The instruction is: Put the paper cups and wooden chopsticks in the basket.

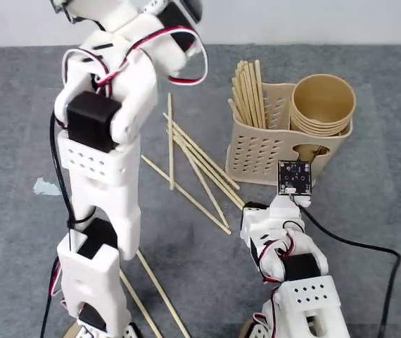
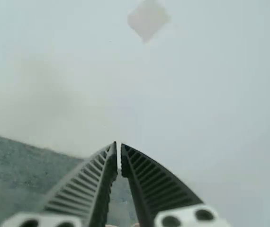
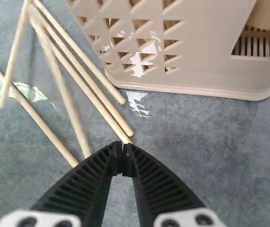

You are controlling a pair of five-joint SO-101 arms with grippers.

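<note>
Black ribbed right gripper nearest, clenched on nothing, tips low over grey carpet in front of beige perforated plastic basket. Stack of tan paper cups sits inside the basket. Bundled pale wooden chopsticks stand in its other compartment. Loose wooden chopsticks lie fanned and crossed beside the basket, ends near the right gripper. Left gripper clenched, empty, faces pale wall.

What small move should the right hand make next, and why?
Probably open the right hand and ease it onto the nearest loose chopstick: it is shut and empty, the stick's end lies just ahead, beside the basket.
</note>
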